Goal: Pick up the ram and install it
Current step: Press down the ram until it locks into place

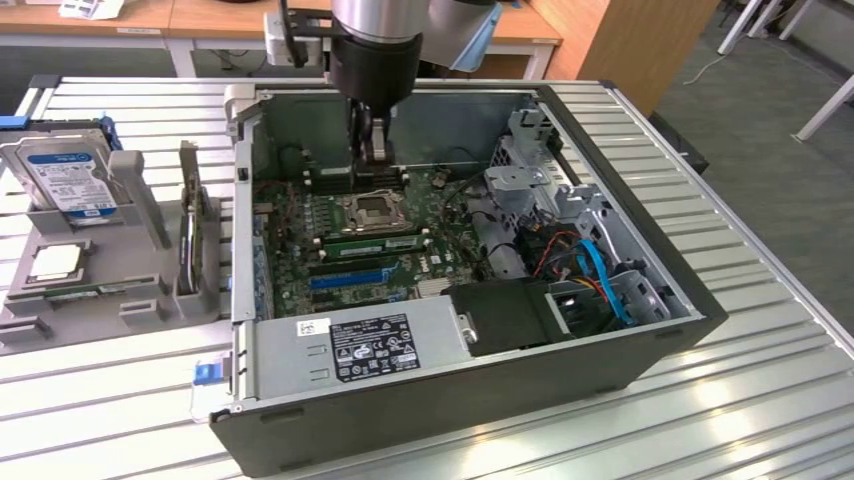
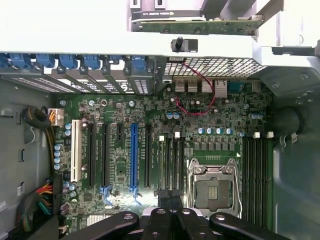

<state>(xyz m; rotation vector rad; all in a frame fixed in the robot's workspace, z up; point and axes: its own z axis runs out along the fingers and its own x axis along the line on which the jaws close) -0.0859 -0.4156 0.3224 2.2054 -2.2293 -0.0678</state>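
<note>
My gripper (image 1: 376, 150) hangs shut inside the open computer case (image 1: 667, 330), above the motherboard (image 1: 300, 230) near the CPU socket (image 1: 374, 211). I make out nothing between its fingers. In the wrist view the gripper (image 2: 170, 216) sits over the black memory slots (image 2: 170, 165) beside the CPU socket (image 2: 214, 192). A thin green stick that looks like the ram (image 1: 100, 291) lies flat in the front groove of the grey holder (image 1: 134, 190), outside the case on the exterior view's left and well away from the gripper.
The holder also carries a hard drive with a blue label (image 1: 67, 180), a chip (image 1: 54, 262) and an upright card (image 1: 190, 230). A green strip (image 1: 376, 240) runs along the slots by the socket. Power supply (image 1: 360, 345) and drive cage (image 1: 527, 185) crowd the case.
</note>
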